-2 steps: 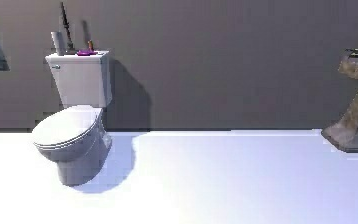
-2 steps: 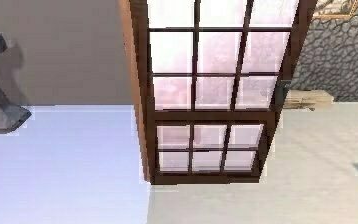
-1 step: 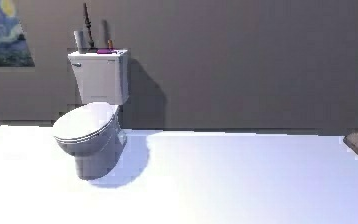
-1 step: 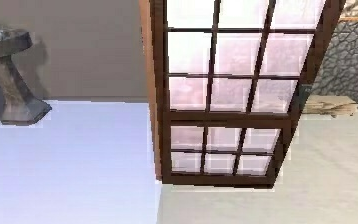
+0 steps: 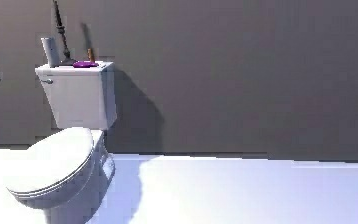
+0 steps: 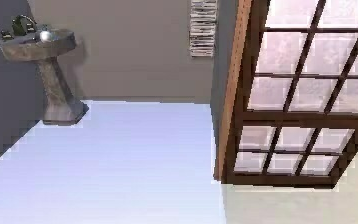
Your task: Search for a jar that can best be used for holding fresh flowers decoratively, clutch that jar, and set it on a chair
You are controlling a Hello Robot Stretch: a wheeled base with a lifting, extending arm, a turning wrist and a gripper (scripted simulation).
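Toilet, white, lid down, stood nearest the camera and serves as the landmark for this entry.

Task standing: judged to be at the search stage. No jar fit for flowers was identified, nothing was grasped, and no chair was located, so finding, clutching and placing all remained. Where the jar stood could not be told.

Claw: its state could not be told.

Other items, by size:
1. Glazed door, brown frame with frosted panes, off to the arm's side of the toilet, across the pale floor. It was judged the likely way on, since this room offered no chair.
2. Pedestal basin, grey stone, also off to the arm's side of the toilet, against the wall.
3. Patterned towel, hung on the wall beyond the toilet's side of the room, just beside the door frame.
4. Long dark handle, upright on the toilet's tank.
5. Pale upright cylinder, on the tank's corner, too small to name; no jar by its shape.
6. Purple flat object, on the tank lid.

Obstruction: none close ahead; the toilet itself stood off to the left.
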